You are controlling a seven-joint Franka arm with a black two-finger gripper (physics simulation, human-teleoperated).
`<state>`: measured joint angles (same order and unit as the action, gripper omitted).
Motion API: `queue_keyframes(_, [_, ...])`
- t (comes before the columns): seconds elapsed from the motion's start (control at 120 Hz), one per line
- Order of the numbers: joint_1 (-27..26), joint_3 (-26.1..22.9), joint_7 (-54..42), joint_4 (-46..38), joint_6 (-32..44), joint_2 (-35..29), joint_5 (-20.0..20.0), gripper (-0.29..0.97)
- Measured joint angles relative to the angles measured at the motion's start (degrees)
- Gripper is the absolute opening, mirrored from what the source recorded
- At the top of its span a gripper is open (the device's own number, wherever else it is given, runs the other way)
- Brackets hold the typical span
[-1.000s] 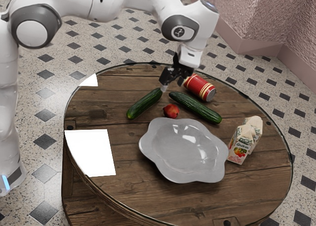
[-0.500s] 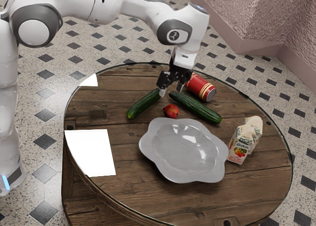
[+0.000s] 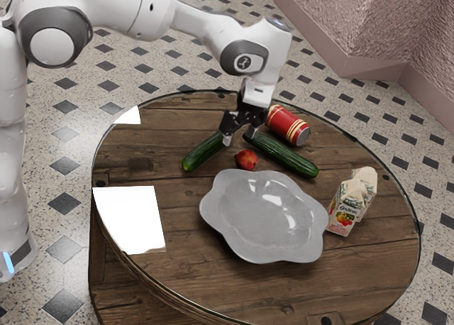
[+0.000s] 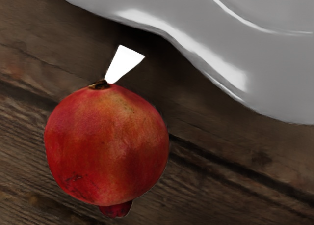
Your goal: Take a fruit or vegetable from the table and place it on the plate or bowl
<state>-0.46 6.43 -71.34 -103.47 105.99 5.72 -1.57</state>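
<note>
Open and empty, the black fingers [image 3: 227, 126] are hovering just on the far side of the round red pomegranate [image 3: 246, 160], needing to centre over it before descending.

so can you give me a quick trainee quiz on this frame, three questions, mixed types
1. True or false: the pomegranate already lies in the grey plate.
2. What stands beside the plate on the exterior view's right? A: a banana. B: a juice carton. C: a mug.
3. Fill in: the gripper is ____ (open or shut).

Key: 1 false, as it sits on the wood just off the plate's rim. 2 B. 3 open, with nothing between the fingers.
</note>
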Motion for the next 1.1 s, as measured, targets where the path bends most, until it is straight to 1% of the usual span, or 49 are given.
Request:
queue_keyframes(0.083, [-0.2,-0.1,0.2,-0.3,0.9,0.0,-0.2,0.68])
queue_keyframes(0.183, [-0.2,-0.1,0.9,-1.0,3.0,0.1,-1.5,0.68])
queue_keyframes(0.283, [-0.2,0.0,2.4,-1.2,4.7,0.6,-2.0,0.68])
queue_keyframes(0.675, [-0.1,-0.1,8.4,-1.3,6.9,3.2,-2.3,0.68])
queue_keyframes(1.1, [-0.5,-0.5,11.9,-1.3,9.0,5.6,-2.5,0.68])
